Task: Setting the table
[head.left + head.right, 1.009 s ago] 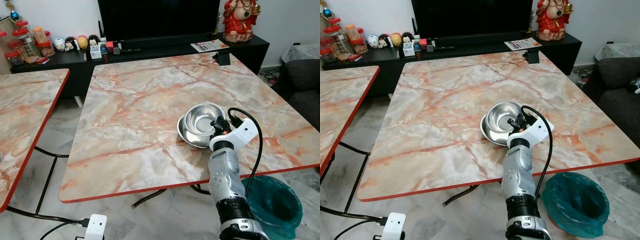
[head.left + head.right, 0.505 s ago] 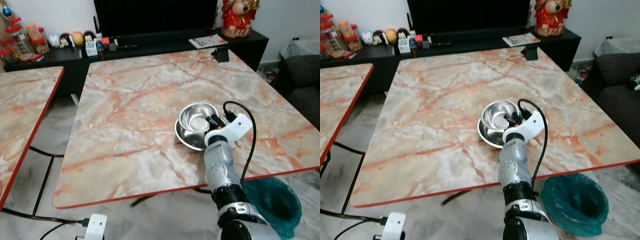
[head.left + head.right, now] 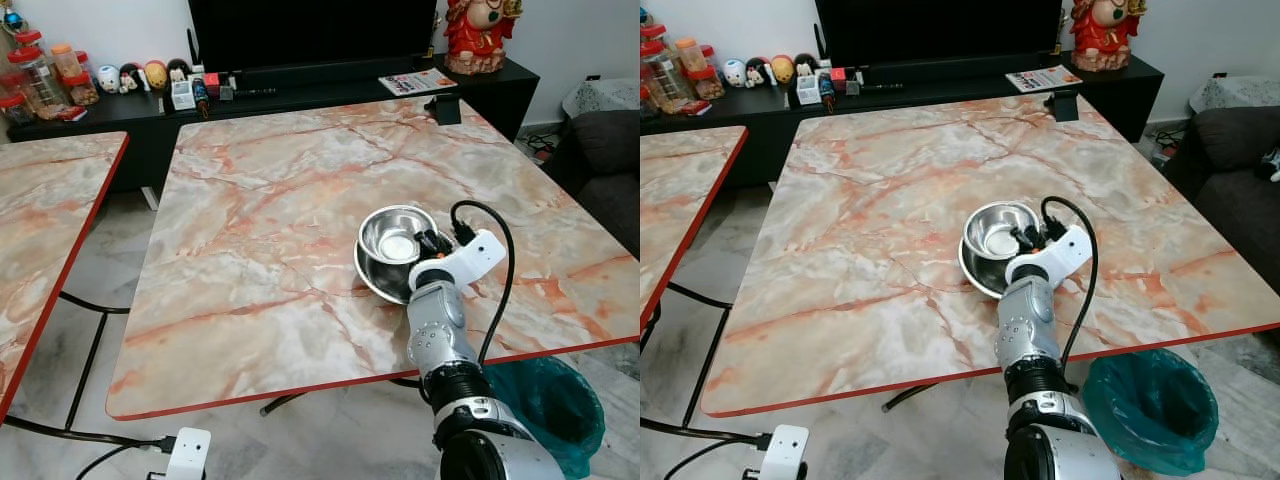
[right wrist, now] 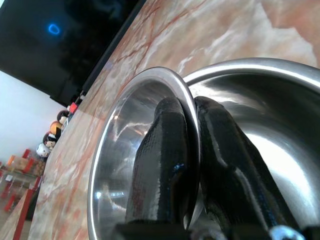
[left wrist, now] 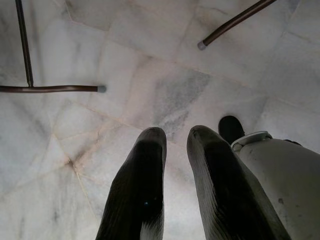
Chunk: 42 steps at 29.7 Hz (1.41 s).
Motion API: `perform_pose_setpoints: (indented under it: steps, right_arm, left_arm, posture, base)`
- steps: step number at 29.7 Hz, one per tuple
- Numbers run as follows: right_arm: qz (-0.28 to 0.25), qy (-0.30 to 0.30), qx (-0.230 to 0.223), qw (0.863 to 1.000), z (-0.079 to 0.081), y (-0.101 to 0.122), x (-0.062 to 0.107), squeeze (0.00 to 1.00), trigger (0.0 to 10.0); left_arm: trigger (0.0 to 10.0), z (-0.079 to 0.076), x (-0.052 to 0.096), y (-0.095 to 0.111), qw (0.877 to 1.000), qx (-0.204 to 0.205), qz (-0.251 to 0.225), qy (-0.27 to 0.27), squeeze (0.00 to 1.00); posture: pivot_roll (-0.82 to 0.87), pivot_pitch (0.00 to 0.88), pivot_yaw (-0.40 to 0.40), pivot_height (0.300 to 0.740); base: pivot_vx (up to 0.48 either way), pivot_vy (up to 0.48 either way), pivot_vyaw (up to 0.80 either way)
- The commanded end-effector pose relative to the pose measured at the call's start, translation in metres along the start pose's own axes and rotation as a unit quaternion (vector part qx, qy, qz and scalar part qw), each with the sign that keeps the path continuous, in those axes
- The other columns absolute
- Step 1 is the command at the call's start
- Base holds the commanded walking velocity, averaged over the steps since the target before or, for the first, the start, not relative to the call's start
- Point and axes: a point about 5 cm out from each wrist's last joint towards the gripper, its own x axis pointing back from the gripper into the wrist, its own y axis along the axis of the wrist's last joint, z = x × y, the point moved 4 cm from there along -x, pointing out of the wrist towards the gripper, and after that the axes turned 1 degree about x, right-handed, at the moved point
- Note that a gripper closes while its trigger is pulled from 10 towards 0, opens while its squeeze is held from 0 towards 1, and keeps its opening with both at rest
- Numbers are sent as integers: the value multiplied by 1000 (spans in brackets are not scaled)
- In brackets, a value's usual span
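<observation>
Two steel bowls are one over the other at the marble table [image 3: 270, 220], near its right front part. The upper bowl [image 3: 392, 240] is held up, tilted, over the lower bowl [image 3: 372, 283]. My right gripper [image 3: 432, 243] reaches over the near right side of the bowls. In the right wrist view the right gripper [image 4: 192, 107] is shut on the upper bowl's rim [image 4: 150, 80], one finger inside and one outside. The left gripper [image 5: 176, 135] hangs over the floor, fingers a little apart, nothing between them.
A second marble table [image 3: 50, 220] stands to the left across a gap of floor. A green-lined bin [image 3: 560, 410] sits on the floor by the table's right front corner. A black TV stand [image 3: 300, 90] runs behind; a dark sofa [image 3: 610, 170] is at right.
The whole picture shifted as the camera moved. My right gripper stays shut on the upper bowl's rim, and the bowls keep their place.
</observation>
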Motion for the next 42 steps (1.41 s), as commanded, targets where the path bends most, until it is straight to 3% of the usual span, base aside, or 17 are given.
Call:
perform_pose_setpoints:
  steps: [1,5,16,28,32,33,34,35,36,39,41,42]
  right_arm:
    - [14,5,-21,1000,16,-8,1,0,10000]
    - [3,16,-33,999,29,-1,1,0,10000]
    - [4,22,-52,998,40,5,0,0,10000]
    - [27,8,-50,998,38,-2,8,0,10000]
    - [42,8,-27,999,37,-8,12,0,10000]
    - [44,7,-27,999,37,-9,13,12,10000]
    - [46,7,-29,999,36,-10,14,251,10000]
    - [46,7,-29,998,35,-10,15,251,10000]
    - [48,7,-27,998,35,-11,16,376,10000]
    - [54,11,-25,998,35,-12,19,420,10000]
    - [60,8,-17,998,32,-14,23,298,10000]
    - [60,8,-17,998,32,-14,23,298,10000]
  left_arm:
    - [10000,3,1,-3,1000,-4,3,0,0]
    - [10000,4,0,-1,1000,-2,0,1,0]
    - [10000,4,-1,3,1000,-1,-5,0,0]
    - [10000,4,-1,5,1000,-6,-7,-3,0]
    - [10000,4,-1,5,1000,-6,-7,-4,0]
    - [10000,4,-1,5,1000,-6,-6,-4,0]
    - [10000,4,-1,4,1000,-6,-6,-4,0]
    - [10000,4,-1,4,1000,-6,-6,-4,0]
    - [10000,4,-1,4,1000,-6,-6,-4,0]
    - [10000,3,-1,4,1000,-7,-6,-5,0]
    - [10000,3,-1,4,1000,-8,-6,-6,0]
    - [10000,3,-1,4,1000,-8,-6,-6,0]
  posture:
    - [34,21,63,740]
    - [34,20,62,740]
    - [37,14,60,740]
    - [34,14,63,740]
    - [35,15,63,740]
    - [35,15,63,740]
    - [34,16,64,740]
    - [34,16,64,740]
    - [33,17,64,740]
    - [32,16,64,740]
    - [31,16,64,740]
    - [31,16,64,740]
  base:
    - [0,0,0]
    - [0,0,0]
    - [0,0,0]
    - [0,0,0]
    - [0,0,0]
    - [0,0,0]
    - [0,0,0]
    - [0,0,0]
    - [0,0,0]
    - [0,0,0]
    - [0,0,0]
    - [0,0,0]
